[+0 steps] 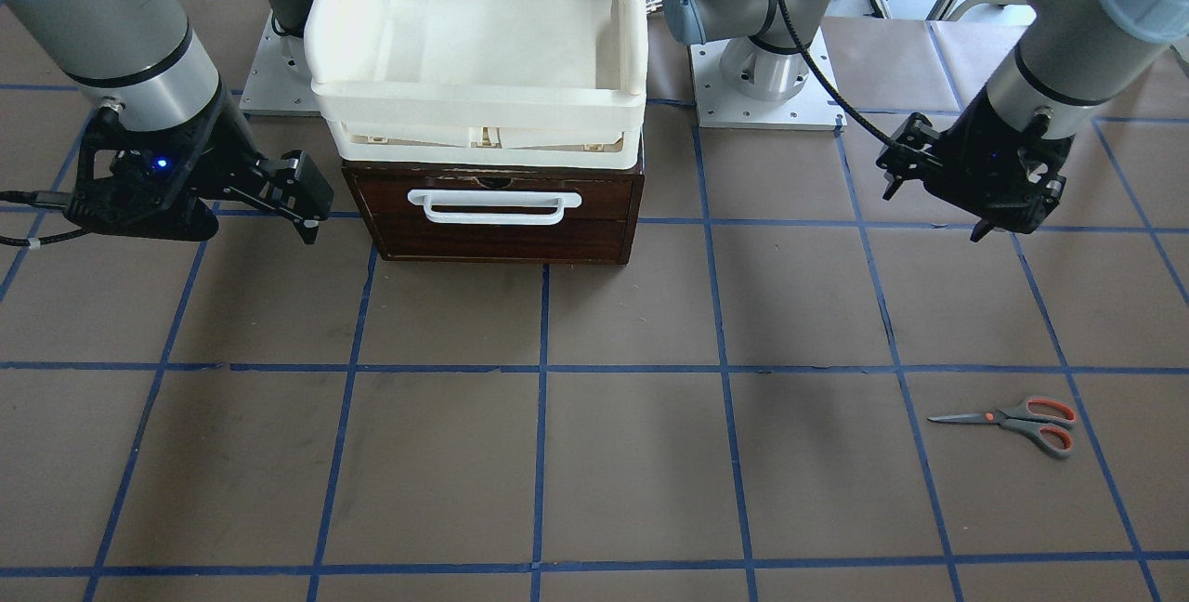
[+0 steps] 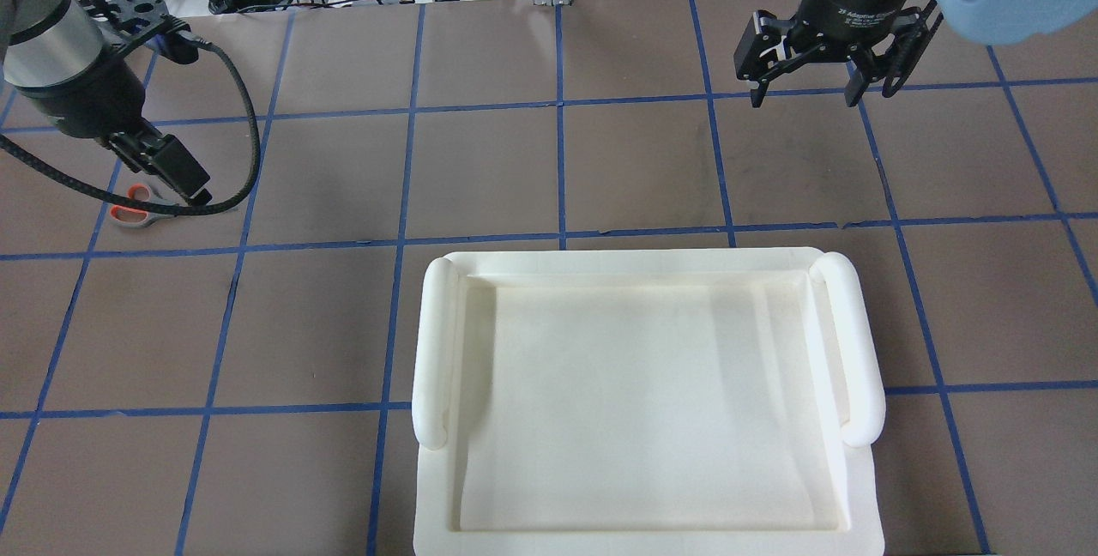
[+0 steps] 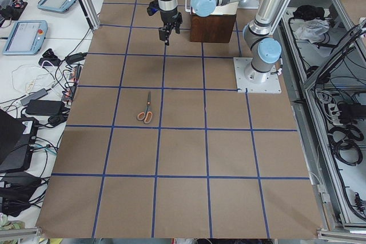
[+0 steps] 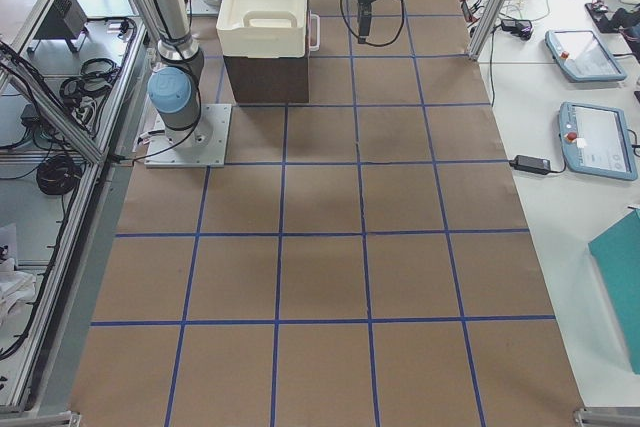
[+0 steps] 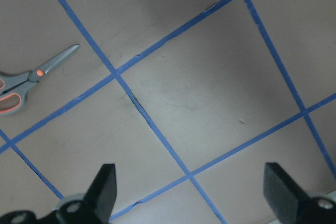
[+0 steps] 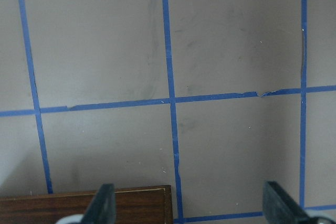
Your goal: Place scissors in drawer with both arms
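**While the drawer is shut, the scissors lie out in the open**

Where the front-facing view looks down, the scissors lie flat on the tabletop at lower right. Their blades are closed, and they are well apart from the drawer, which sits shut at upper centre under stacked cream trays. The left end effector hangs at right, higher in the frame than the scissors. The right end effector hovers just beside the drawer's left corner.

Overhead, only the orange-lined handles show at the left edge, partly behind the left arm's cable. At upper right, the right end effector has its fingers spread.

From the left end, the scissors lie alone at centre-left. From the right end I cannot make them out.

At the left wrist, both fingers stand wide apart along the bottom with nothing between them, and the scissors sit at the left edge. At the right wrist the fingers are likewise apart, with the drawer's corner at lower left.

The scissors look light, stiff and low-lying (the steel is likely slick). The better hold is probably across the plastic neck beside the orange pivot.
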Motion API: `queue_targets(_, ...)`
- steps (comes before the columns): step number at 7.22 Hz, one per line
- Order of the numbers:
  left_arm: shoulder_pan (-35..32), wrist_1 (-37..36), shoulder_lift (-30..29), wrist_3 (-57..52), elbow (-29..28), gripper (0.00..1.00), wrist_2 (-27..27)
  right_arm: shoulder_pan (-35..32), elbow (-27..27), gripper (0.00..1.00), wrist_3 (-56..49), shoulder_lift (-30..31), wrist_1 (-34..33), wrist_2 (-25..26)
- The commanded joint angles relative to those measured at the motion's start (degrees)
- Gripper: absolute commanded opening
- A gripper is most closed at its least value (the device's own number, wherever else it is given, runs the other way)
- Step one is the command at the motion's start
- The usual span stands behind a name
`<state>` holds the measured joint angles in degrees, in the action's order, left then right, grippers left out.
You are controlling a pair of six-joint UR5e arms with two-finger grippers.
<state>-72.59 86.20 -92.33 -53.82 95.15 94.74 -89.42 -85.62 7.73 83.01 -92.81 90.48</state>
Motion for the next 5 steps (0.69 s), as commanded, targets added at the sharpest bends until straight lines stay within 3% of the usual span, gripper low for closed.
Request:
queue_targets(1, 6.3, -4.5, -4.6, -23.3, -0.1, 1.0, 0.4, -0.6, 0.0, 1.0, 30.1, -2.3, -0.4, -0.7)
queue_targets(3, 10.4, -13.0, -9.9, -51.6, -0.4, 1.0, 0.4, -4.1, 0.0, 1.0, 47.3, -3.7, -0.7, -1.0)
queue_targets(4, 11.3, -21.2, -13.4, -62.4, -0.6, 1.0, 0.4, -5.9, 0.1, 1.0, 57.5, -5.6, -0.8, -0.9)
queue_targets(5, 11.8, -24.8, -16.4, -67.9, -0.7, 1.0, 0.3, -8.5, 0.1, 1.0, 64.8, -7.8, -1.0, -0.9)
